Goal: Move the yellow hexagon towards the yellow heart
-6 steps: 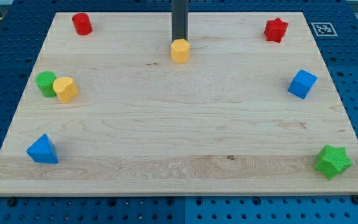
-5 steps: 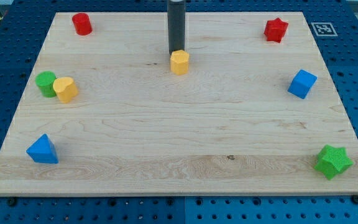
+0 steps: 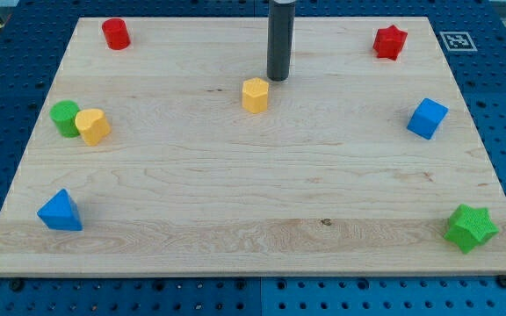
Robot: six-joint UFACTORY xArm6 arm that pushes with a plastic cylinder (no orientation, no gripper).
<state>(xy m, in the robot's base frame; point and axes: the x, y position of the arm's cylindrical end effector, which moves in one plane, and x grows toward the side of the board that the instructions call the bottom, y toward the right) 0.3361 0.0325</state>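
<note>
The yellow hexagon (image 3: 255, 94) sits on the wooden board (image 3: 253, 193), above the board's middle. My tip (image 3: 277, 78) is just up and to the right of it, close beside it; I cannot tell whether they touch. The yellow heart (image 3: 93, 125) lies far off at the view's left, touching a green cylinder (image 3: 64, 117) on its left side.
A red cylinder (image 3: 115, 33) is at the top left and a blue triangle (image 3: 60, 211) at the bottom left. A red star (image 3: 390, 41) is at the top right, a blue cube (image 3: 426, 118) at the right, and a green star (image 3: 470, 228) at the bottom right.
My tip has moved from above the hexagon to its upper right. The hexagon has slid a little down the view.
</note>
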